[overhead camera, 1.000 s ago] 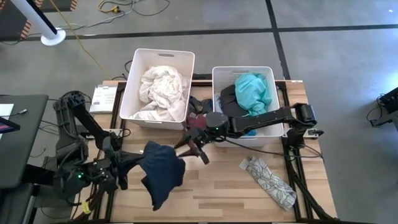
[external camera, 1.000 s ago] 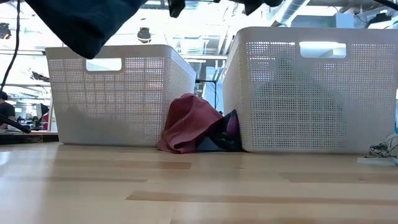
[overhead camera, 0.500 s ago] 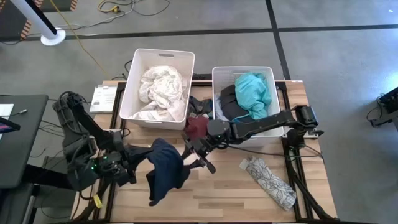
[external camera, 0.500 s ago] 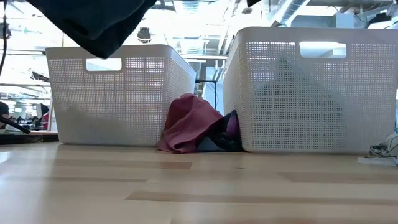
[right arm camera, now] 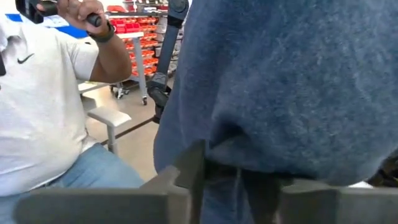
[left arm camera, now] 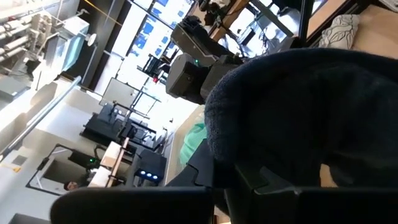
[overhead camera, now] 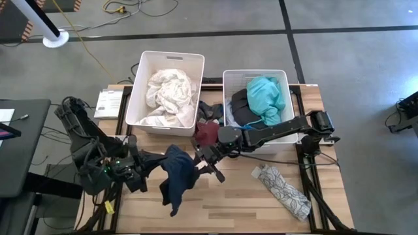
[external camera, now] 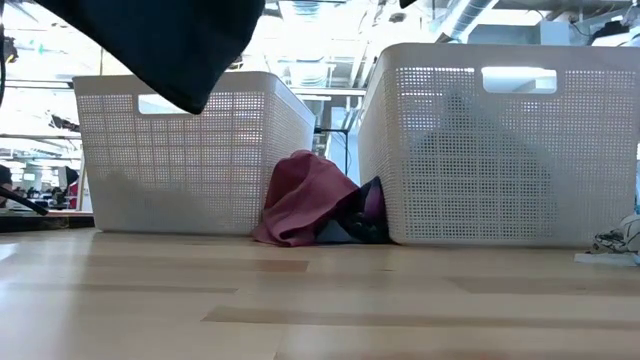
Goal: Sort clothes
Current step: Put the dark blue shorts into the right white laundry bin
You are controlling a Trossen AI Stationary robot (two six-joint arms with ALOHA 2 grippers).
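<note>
A navy garment (overhead camera: 176, 179) hangs bunched between my two grippers, above the table's middle. In the low view its lower end (external camera: 160, 45) hangs clear of the tabletop. My left gripper (overhead camera: 145, 163) is shut on the garment's left side. My right gripper (overhead camera: 199, 164) is at its right side, with the fabric (right arm camera: 280, 81) filling its wrist view. A maroon garment (overhead camera: 206, 134) lies on the table between the two bins and leans against them (external camera: 305, 195). A white patterned garment (overhead camera: 282, 190) lies flat at the right front. My left gripper holds a bunched part of the navy garment's left side (left arm camera: 273, 149), coming level from the table's left. The fabric drapes over the fingers (left arm camera: 249, 183) and hides the pinch. My right gripper has a gathered fold of the garment's right side (right arm camera: 230, 146) between its fingers (right arm camera: 189, 168), coming from the table's right. The garment hangs below both, clear of the table.
The left white bin (overhead camera: 140, 72) holds white clothes (overhead camera: 170, 91). The right white bin (overhead camera: 227, 85) holds a teal garment (overhead camera: 266, 94) on black ones. A paper (overhead camera: 108, 103) lies at the far left. A seated person (right arm camera: 43, 106) shows beyond the table.
My left gripper has carried the navy garment toward the table's right edge and a little toward the far edge. The garment has drawn narrower and hangs lower. My right gripper has gone toward the near edge and come up against the garment's right side.
</note>
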